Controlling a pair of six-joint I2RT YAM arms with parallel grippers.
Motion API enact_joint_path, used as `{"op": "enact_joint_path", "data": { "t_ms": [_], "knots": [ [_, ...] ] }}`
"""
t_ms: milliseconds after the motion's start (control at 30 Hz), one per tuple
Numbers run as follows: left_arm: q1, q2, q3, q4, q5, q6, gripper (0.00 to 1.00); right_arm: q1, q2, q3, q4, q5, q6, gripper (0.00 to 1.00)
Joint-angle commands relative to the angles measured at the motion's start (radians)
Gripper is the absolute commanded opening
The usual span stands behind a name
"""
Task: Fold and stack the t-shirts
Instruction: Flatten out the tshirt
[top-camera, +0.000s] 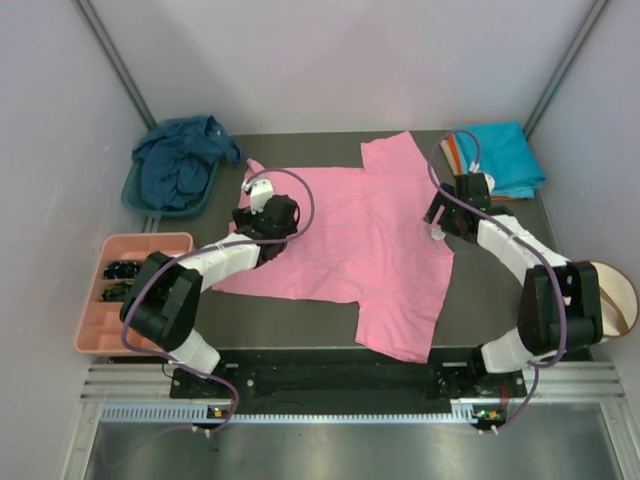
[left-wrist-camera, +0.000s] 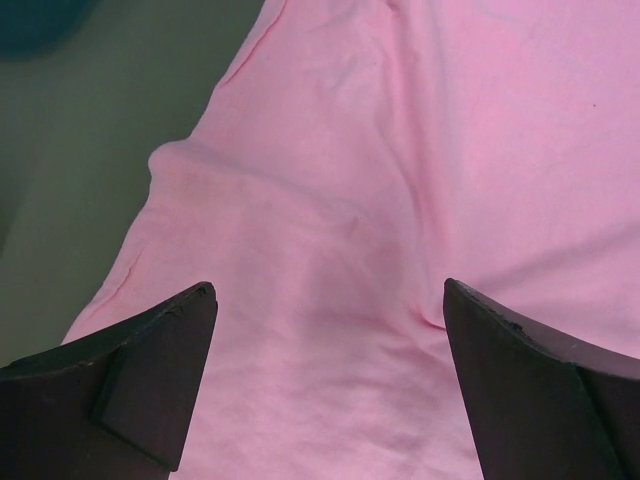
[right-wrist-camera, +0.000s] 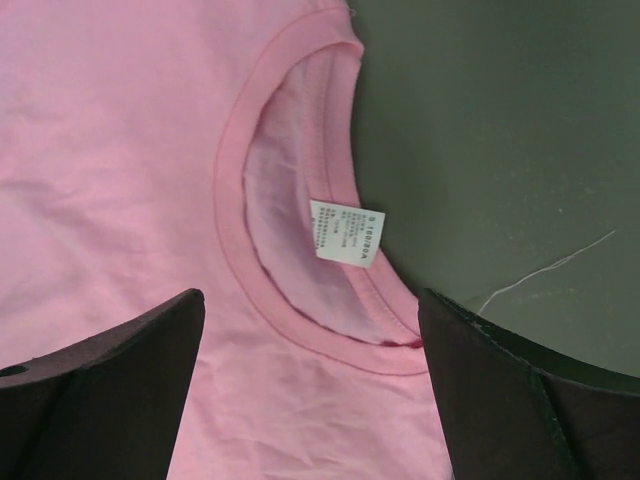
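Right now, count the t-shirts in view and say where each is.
4. Bright pink cloth t-shirt spread flat mid-table; dark navy t-shirt crumpled in the teal plastic basin, far left; folded turquoise t-shirt far right, orange t-shirt peeking out beside it. Others may be hidden.

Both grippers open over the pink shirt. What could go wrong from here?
1. Right gripper hangs over the collar: it may pinch one layer only, so the pink t-shirt folds crooked.
2. The near sleeve reaches the table edge; a pull might drag it off.
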Motion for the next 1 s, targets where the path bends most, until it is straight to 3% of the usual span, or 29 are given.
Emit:
{"op": "enact_joint_path", "data": {
  "t_ms": [0,333,667,967],
  "knots": [
    [0.007,-0.053,-0.016,-0.006,-0.03,0.009,0.99,0.001,0.126,0.098,0.034,0.086,0.001,0.88],
    [0.019,-0.091,-0.061,-0.015,-0.035,0.003,0.99,-0.037,0.429,0.383,0.016,0.057,0.008,0.87],
    [0.039,-0.075,-0.067,-0.015,-0.024,-0.005,0.99,-0.046,0.518,0.567,0.027,0.029,-0.039,0.86],
    [0.051,-0.078,-0.084,-0.014,-0.02,-0.017,0.99,-0.049,0.614,0.64,0.102,-0.26,-0.091,0.86]
  ]
}}
